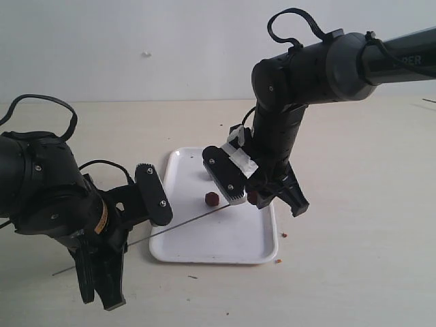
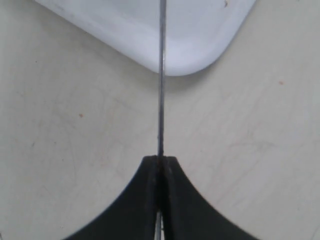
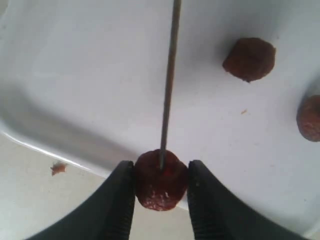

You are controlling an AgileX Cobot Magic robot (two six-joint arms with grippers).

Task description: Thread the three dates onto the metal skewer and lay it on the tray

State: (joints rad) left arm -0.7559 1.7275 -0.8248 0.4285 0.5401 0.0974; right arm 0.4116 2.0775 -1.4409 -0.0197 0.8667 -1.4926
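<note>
The left pincer [image 2: 160,161] is clenched on the skewer [image 2: 161,75]; the right pincer [image 3: 161,169] grasps one date [image 3: 159,189], the skewer tip touching its middle; two other dates [image 3: 249,59] [image 3: 310,118] lie on the tray [image 3: 75,75] beyond it; I think the push should go straight along the skewer.

You have three dates: a first date [image 3: 160,182] held in the right gripper, and a second date [image 3: 249,59] and a third date [image 3: 310,117] lying on the tray. There is one skewer [image 1: 197,219] and one tray. Two grippers show, the left gripper [image 2: 160,162] and the right gripper [image 3: 161,169]. Beside the tray you can count three crumbs [image 1: 277,260] (smaller specks are too faint to count).
</note>
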